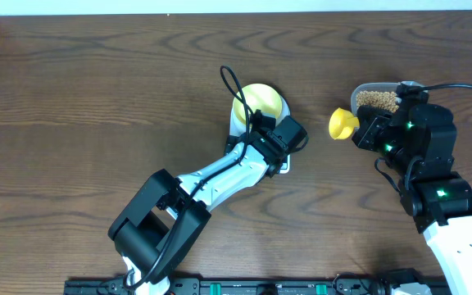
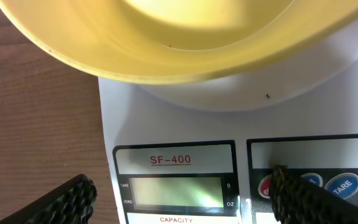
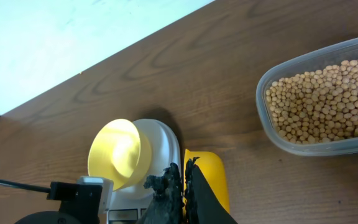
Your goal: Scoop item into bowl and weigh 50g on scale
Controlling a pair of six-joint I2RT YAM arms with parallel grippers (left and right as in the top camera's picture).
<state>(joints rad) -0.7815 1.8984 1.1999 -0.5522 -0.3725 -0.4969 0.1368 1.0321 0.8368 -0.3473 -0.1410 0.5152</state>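
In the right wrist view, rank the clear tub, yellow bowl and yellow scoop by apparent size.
1. clear tub, though cut off by the frame.
2. yellow bowl.
3. yellow scoop, partly hidden by the right gripper and nearer the camera, so unsure.

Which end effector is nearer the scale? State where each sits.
Left. The left end effector hangs open over the scale's front panel; the right end effector holds the yellow scoop off to one side.
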